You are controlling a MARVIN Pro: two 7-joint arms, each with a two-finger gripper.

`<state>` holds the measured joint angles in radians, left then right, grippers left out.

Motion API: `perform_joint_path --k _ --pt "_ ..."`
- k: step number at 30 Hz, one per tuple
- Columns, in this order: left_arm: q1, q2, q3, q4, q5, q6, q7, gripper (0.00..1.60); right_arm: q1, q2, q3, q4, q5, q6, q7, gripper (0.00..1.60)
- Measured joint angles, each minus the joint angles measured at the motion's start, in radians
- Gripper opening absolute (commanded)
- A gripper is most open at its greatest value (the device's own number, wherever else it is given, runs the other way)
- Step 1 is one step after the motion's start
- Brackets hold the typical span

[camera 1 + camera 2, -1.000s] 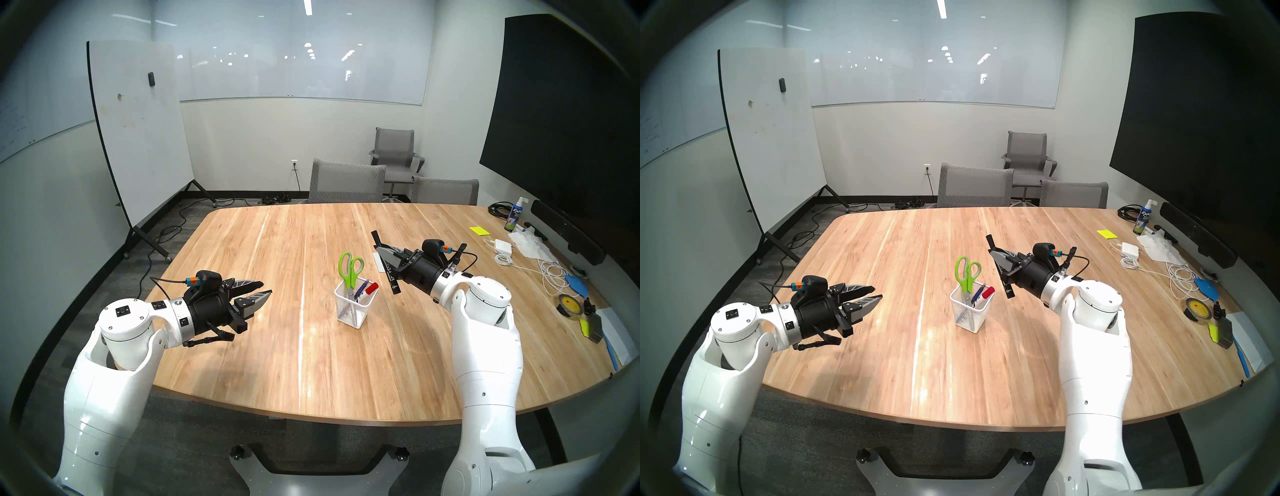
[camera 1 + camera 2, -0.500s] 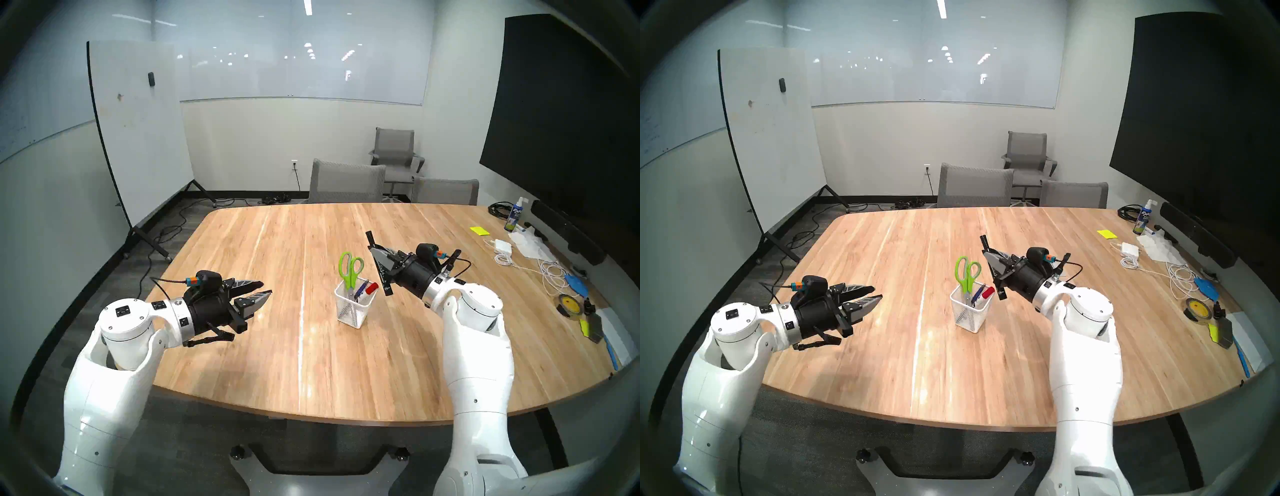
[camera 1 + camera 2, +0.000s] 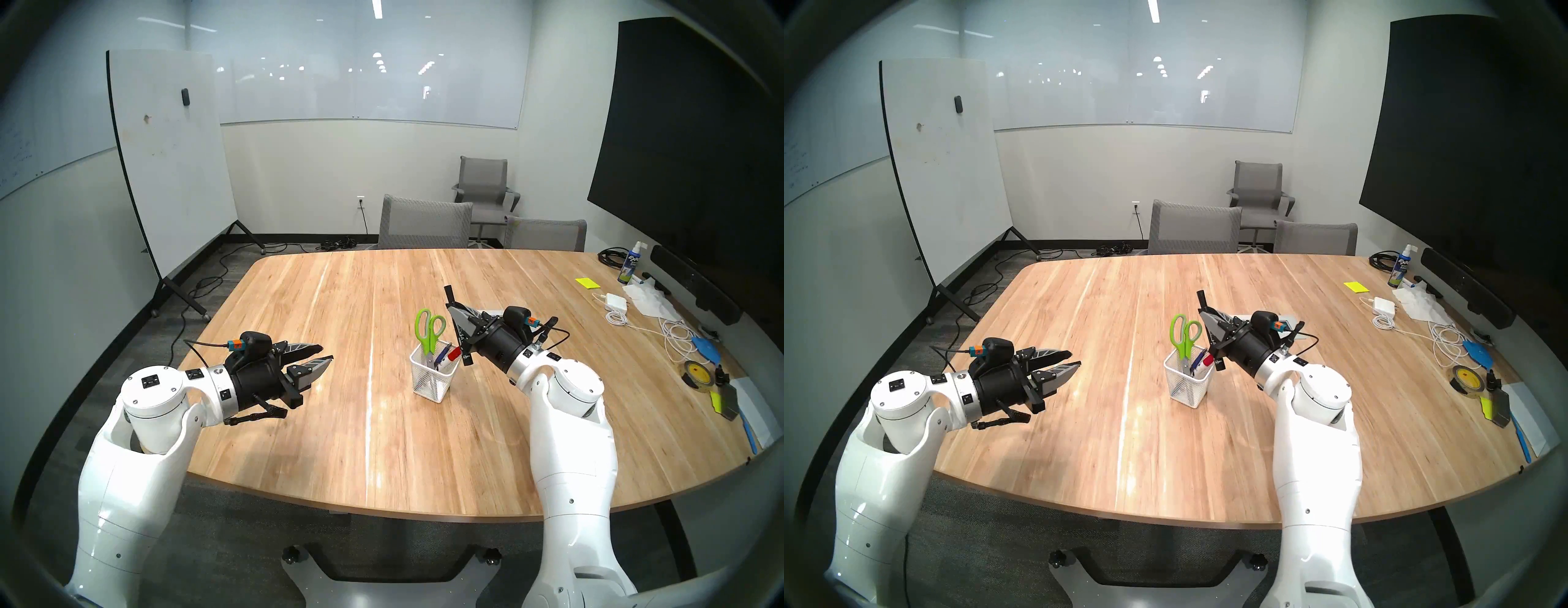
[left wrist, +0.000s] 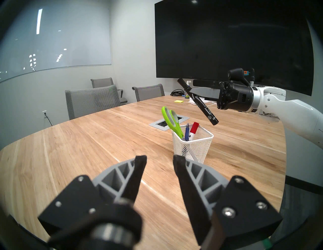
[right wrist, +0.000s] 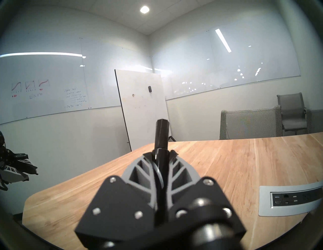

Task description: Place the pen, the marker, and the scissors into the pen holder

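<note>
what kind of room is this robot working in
Most likely an office meeting room. A large wooden conference table fills the middle, grey mesh office chairs stand at its far side, glass whiteboards line the walls, and a big dark screen hangs on the right.

My left gripper (image 3: 326, 354) hung about level, its fingers apart and empty. My right gripper (image 3: 451, 306) pointed forward-left, slightly raised, its fingers clamped on the black marker (image 4: 206, 110).
</note>
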<state>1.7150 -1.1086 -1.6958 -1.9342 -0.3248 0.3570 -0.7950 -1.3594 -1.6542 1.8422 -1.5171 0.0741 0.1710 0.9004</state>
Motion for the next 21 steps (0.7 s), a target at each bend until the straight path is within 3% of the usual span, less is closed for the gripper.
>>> perform_joint_path --k 21 --pt "0.000 0.000 0.000 0.000 0.000 0.000 0.000 0.93 -0.071 -0.004 -0.041 -0.023 0.125 -0.082 -0.069 0.00"
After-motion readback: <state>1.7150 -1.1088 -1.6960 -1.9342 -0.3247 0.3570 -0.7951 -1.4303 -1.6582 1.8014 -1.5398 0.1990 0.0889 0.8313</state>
